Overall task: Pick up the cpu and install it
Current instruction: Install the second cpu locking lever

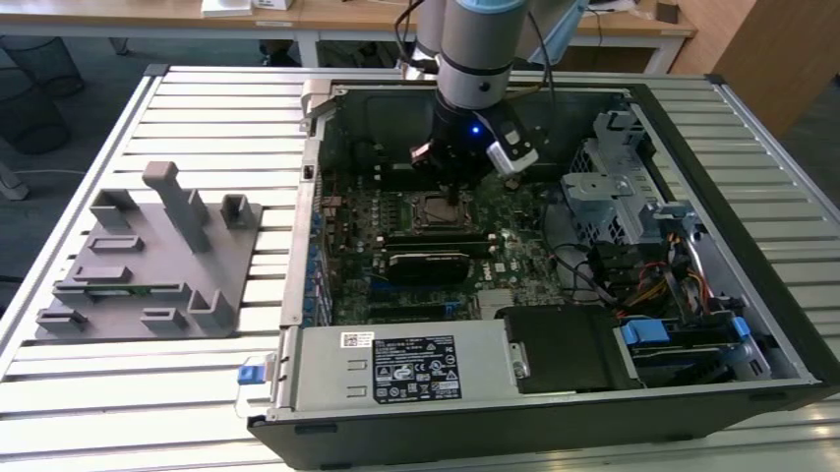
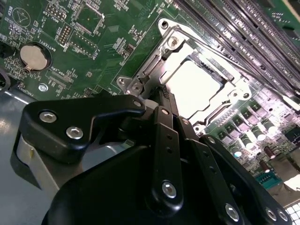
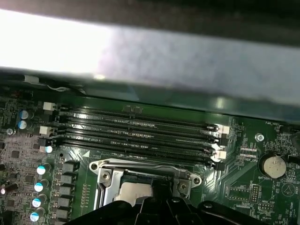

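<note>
Second wrist view: the cpu [image 2: 196,85] lay flat inside the socket frame [image 2: 169,43] on the motherboard [image 2: 93,28], apparently seated. The gripper [image 2: 157,96] sat just beside it, fingers drawn close together, gripping nothing, since the chip rested in the frame.

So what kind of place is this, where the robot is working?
Probably a lab or workshop for building computers: an open computer case lies on a slatted metal table, with wooden desks behind.
</note>
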`<control>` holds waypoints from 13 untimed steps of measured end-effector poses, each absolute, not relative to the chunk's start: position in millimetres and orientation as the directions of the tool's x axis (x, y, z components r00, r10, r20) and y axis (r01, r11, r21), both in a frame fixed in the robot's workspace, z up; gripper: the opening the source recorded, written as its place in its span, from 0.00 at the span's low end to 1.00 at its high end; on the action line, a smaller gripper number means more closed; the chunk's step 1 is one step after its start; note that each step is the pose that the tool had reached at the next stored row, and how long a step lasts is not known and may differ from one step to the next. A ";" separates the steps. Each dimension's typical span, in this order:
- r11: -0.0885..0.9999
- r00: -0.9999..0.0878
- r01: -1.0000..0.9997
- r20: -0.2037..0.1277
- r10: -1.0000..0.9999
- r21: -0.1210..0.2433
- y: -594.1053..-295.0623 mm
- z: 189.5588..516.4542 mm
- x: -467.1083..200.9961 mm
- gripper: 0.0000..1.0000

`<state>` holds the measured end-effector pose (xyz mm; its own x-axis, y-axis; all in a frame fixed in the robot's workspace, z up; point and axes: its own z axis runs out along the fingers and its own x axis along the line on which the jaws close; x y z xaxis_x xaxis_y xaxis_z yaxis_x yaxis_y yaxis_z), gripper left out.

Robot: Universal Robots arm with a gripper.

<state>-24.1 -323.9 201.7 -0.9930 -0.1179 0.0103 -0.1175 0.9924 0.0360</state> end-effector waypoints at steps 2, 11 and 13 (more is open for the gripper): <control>0.992 -0.993 -0.117 0.010 -0.118 0.036 -324.0 204.0 -24.1 0.11; 0.992 -0.993 -0.118 0.010 -0.118 0.036 -325.2 217.8 -24.0 0.11; 0.992 -0.993 -0.117 0.010 -0.118 0.036 -326.4 217.8 -24.0 0.11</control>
